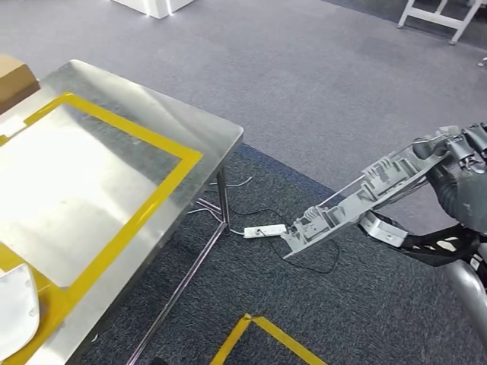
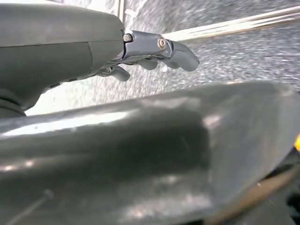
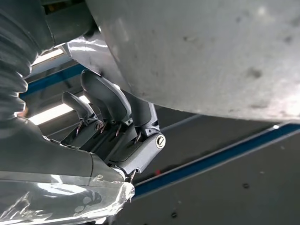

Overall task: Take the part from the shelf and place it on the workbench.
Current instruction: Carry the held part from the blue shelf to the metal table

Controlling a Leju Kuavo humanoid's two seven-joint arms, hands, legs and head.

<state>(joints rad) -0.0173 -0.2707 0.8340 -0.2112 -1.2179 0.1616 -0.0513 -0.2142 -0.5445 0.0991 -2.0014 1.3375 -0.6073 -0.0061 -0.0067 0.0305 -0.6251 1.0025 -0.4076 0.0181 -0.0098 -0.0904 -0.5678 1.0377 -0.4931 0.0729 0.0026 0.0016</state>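
Observation:
The part [image 1: 356, 199] is a long grey moulded piece with ribs and cut-outs. My right hand [image 1: 459, 163] grips it at its right end, at the picture's right edge. The part slants down to the left, in the air over the carpet, right of the workbench [image 1: 189, 129]. The workbench is a steel table with a yellow tape rectangle [image 1: 138, 209] on its top. In the right wrist view my right hand's fingers [image 3: 116, 126] curl against the underside of the part [image 3: 212, 51]. My left hand [image 2: 155, 51] holds nothing, its fingers stretched out over the carpet.
A white curved piece [image 1: 14, 308] lies on the workbench's near left corner, and a brown box [image 1: 14, 80] sits at its far left. On the carpet by the table leg lie a white power strip [image 1: 264, 230] and cables. Yellow floor tape [image 1: 264, 334] runs below.

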